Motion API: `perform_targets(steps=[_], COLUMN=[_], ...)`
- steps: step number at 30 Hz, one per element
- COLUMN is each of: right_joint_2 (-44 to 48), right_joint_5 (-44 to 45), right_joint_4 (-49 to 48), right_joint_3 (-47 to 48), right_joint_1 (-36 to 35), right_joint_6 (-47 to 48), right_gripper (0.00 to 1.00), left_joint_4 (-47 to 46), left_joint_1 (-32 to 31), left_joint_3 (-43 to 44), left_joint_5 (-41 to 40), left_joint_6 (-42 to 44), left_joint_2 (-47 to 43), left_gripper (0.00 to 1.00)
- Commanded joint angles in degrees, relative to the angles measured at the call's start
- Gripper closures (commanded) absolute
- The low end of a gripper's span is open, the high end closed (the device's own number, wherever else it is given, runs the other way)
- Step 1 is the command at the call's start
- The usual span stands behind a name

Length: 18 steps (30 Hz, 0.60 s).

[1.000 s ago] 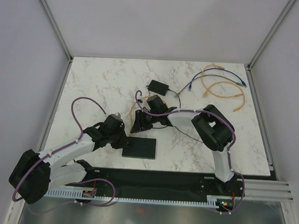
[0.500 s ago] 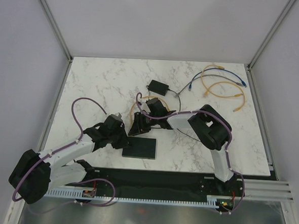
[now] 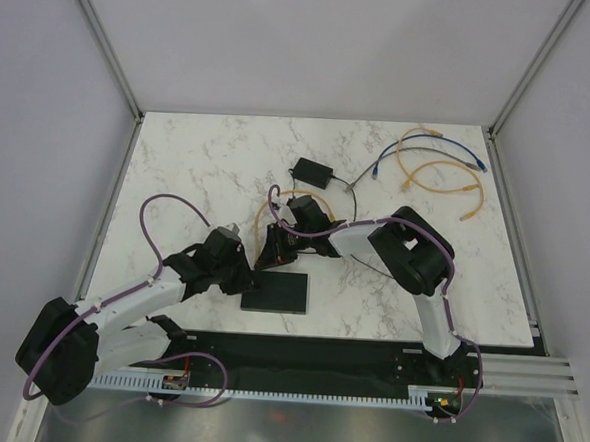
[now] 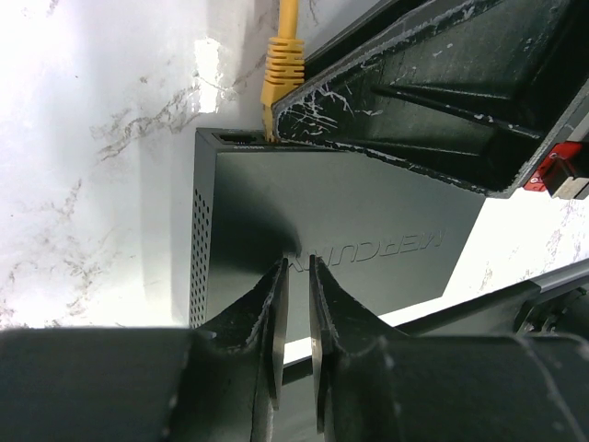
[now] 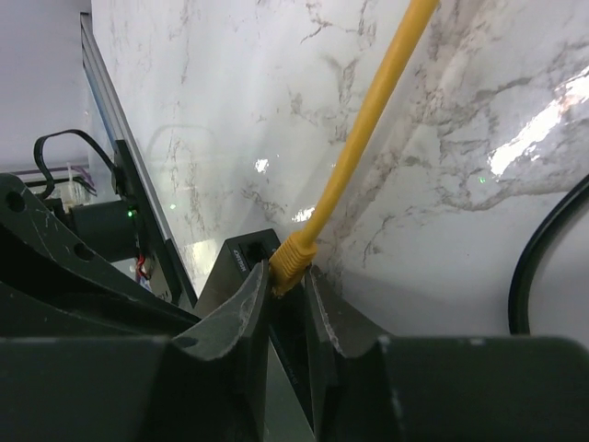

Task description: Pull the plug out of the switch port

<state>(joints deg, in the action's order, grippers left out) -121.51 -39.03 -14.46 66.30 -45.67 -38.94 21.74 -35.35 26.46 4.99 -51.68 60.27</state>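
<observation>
The flat black switch [image 3: 279,292] lies near the table's front edge. A yellow plug [image 4: 282,69] sits in a socket at the far left end of its port edge, and its yellow cable [image 5: 368,129] runs away over the marble. My right gripper [image 3: 273,255] is at that edge, its fingers closed on the plug's boot [image 5: 293,258]. My left gripper [image 3: 244,276] is shut, with its tips resting on the switch's top [image 4: 331,239] near the left side.
A smaller black box [image 3: 313,172] with thin black leads lies behind the switch. Loose blue and orange cables [image 3: 438,170] lie at the back right. The right arm's finger [image 4: 433,101] fills the space just above the switch's port edge.
My right gripper has moved down and left onto the switch's port edge and now has the yellow plug between its fingers. The left gripper and the switch have stayed put.
</observation>
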Motion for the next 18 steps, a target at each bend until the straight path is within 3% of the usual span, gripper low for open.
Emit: perform_targets(steps=[1,9,18], right_joint_2=[-1.6,-1.9,-1.0], right_joint_5=[-1.0,1.2,6.7], right_joint_4=[-0.2,0.1,-0.8], right_joint_3=[-0.7,-0.1,1.1], right_joint_1=[-1.2,-1.1,-0.8], right_joint_6=[1.0,0.9,-1.2], right_gripper=[0.79,0.99,1.0], left_joint_4=[3.8,3.7,3.8], left_joint_1=[0.2,0.2,0.2], left_joint_3=[-2.1,-2.4,-2.5], left_joint_5=[-1.9,-1.7,-1.6], left_joint_6=[-0.2,-0.2,0.4], left_joint_2=[0.2,-0.2,-0.2], left_gripper=[0.76,0.76,0.76])
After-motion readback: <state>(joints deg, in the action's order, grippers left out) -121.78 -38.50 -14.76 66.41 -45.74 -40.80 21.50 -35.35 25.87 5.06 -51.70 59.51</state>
